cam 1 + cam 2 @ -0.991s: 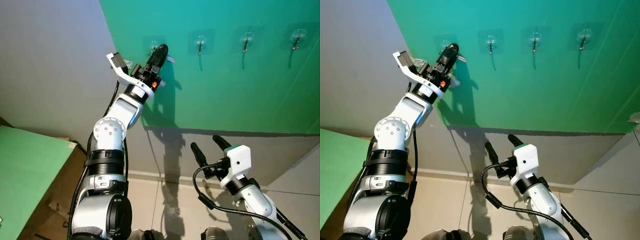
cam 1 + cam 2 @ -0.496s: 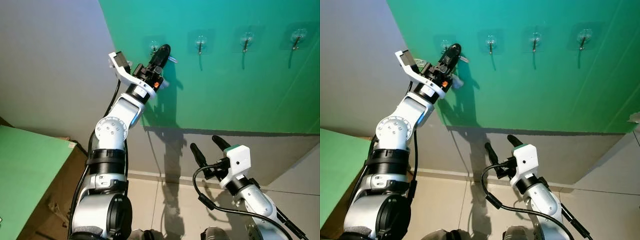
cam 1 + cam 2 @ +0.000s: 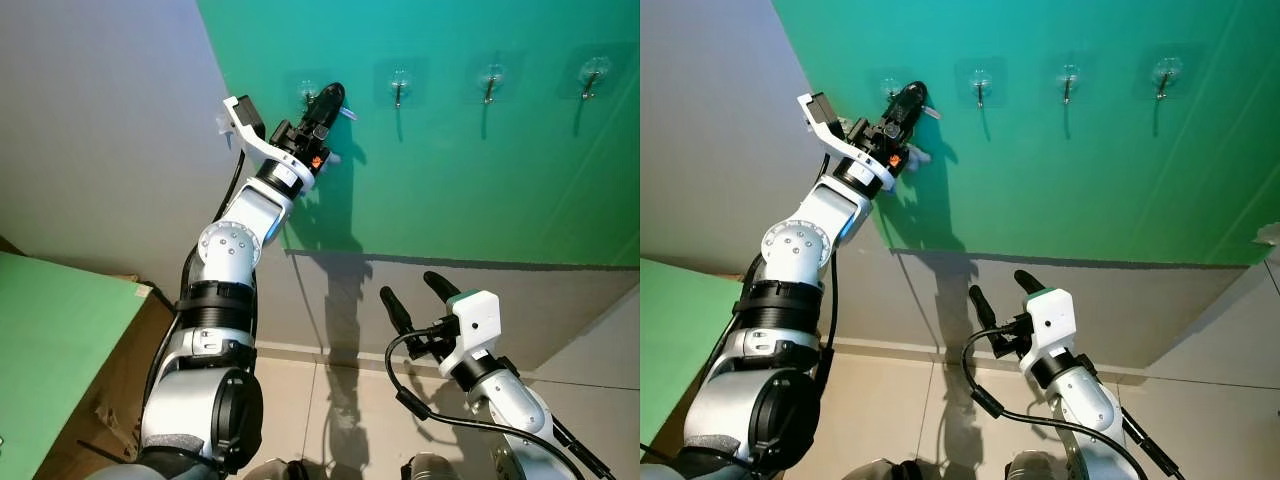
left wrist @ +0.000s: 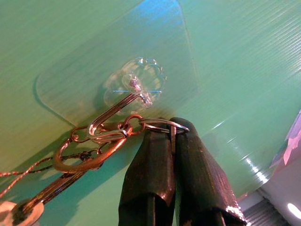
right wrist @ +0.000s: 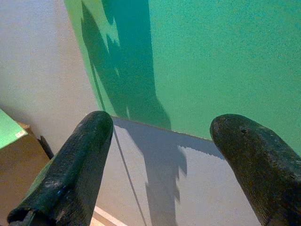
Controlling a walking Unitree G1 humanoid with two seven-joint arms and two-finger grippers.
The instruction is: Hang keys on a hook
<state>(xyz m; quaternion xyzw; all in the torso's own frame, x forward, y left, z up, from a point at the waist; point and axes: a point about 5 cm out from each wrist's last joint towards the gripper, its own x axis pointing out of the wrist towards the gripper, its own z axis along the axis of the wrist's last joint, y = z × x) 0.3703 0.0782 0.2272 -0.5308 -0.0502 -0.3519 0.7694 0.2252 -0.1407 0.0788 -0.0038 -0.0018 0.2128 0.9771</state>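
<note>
Left pincer (image 4: 172, 136) clamped on the keys' (image 4: 89, 150) ring at the leftmost hook (image 4: 134, 92) — right pincer (image 5: 164, 150) agape, low.

Three hooks (image 3: 400, 85) right of the left tool (image 3: 333, 98) hang free.

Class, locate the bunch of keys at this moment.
The keys are up at the leftmost hook on the green board, their split ring pinched in the left gripper; the carabiner loops over that hook's prong.

Two silver arms with black banded joints are seen, each trailed by a black cable. The left gripper (image 3: 333, 97) and right gripper (image 3: 417, 293) have long black fingers. White wrist housings are fitted, the left bearing an orange mark.
</note>
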